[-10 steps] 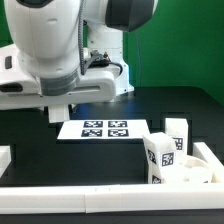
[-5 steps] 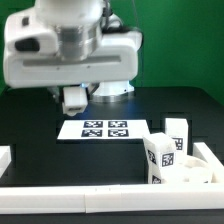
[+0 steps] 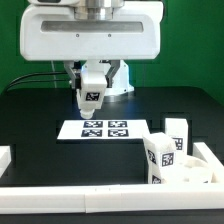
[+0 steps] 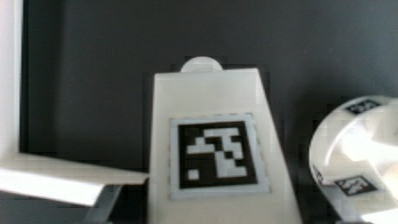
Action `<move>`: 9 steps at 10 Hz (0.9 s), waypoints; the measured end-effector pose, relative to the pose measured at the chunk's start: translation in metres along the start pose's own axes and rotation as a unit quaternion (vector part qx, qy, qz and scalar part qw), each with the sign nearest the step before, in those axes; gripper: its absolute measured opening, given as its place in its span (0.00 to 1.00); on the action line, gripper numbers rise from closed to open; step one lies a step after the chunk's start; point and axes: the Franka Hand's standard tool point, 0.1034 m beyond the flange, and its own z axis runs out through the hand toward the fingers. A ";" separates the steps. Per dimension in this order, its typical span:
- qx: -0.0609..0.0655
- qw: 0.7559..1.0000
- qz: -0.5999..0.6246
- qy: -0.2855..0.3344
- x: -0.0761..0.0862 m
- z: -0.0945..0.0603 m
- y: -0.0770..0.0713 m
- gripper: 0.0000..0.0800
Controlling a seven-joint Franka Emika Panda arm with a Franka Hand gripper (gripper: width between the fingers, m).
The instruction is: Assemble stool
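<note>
Three chunky tagged legs in all: one leg (image 3: 92, 97) in the pincer (image 3: 90, 88), plus a second leg (image 3: 176, 133) and a third leg (image 3: 160, 158) at the exterior view's right. One round seat disc (image 4: 361, 145). One marker board (image 3: 104, 129), four square tags on it. Three stretches of white border rail: left rail (image 3: 5, 157), front rail (image 3: 80, 196), right rail (image 3: 212, 158). One robot arm (image 3: 92, 35). One dark surface (image 3: 40, 150).

A: Any words or numbers you can read?

B: None. Only black-and-white square tags: one on the leg (image 4: 214, 150) I hold, four on the marker board (image 3: 105, 129), others on the legs (image 3: 165, 152) by the rail (image 3: 70, 198).
</note>
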 end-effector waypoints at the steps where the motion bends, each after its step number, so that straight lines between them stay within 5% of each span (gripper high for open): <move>1: 0.002 1.000 0.015 0.015 0.000 -0.001 -0.017 0.42; 3: 0.026 0.994 0.053 0.087 0.036 -0.019 -0.064 0.42; 5: 0.029 0.990 0.063 0.126 0.063 -0.020 -0.094 0.42; 9: 0.024 0.985 0.068 0.155 0.059 -0.018 -0.088 0.42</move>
